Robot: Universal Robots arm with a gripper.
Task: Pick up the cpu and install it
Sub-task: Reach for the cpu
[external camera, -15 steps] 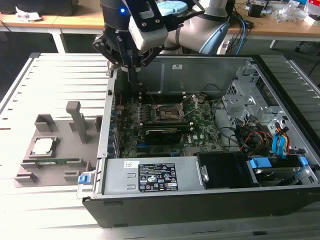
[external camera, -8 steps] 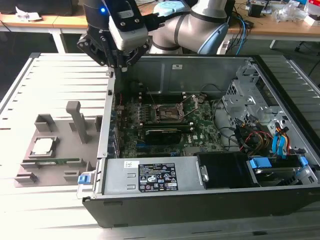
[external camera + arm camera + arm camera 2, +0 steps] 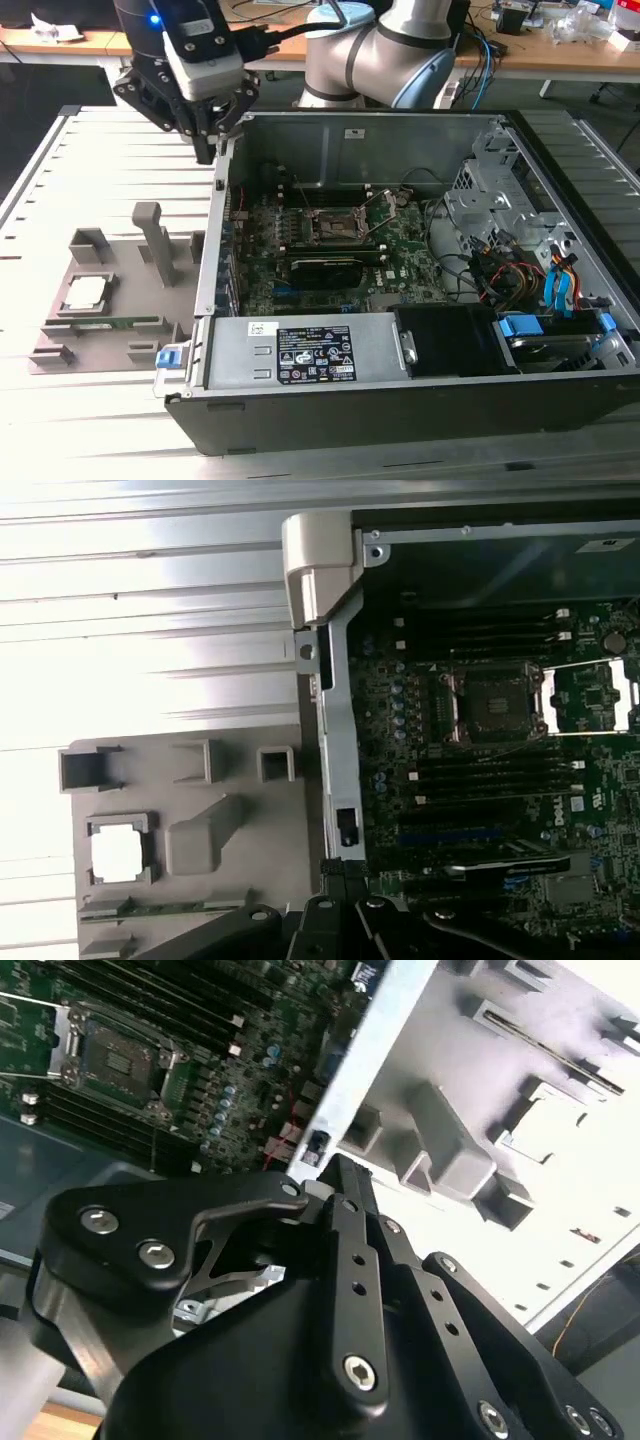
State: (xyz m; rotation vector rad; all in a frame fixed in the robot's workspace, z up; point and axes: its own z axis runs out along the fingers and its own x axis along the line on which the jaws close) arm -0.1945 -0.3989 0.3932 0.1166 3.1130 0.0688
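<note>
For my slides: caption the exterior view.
Claw poised above a corner of the computer case; the cpu lies in the gray tray beside it.

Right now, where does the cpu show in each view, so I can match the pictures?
Exterior view: the cpu lies in the gray holder, at the exterior view's left.
First wrist view: the bright square in the same holder.
Second wrist view: probably the washed-out bright patch beyond the holder's posts.
Shared landmark: the socket frame inside the computer case.

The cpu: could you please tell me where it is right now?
The cpu lies in the grey fixture on the exterior view's left, outside the open computer case.
</note>
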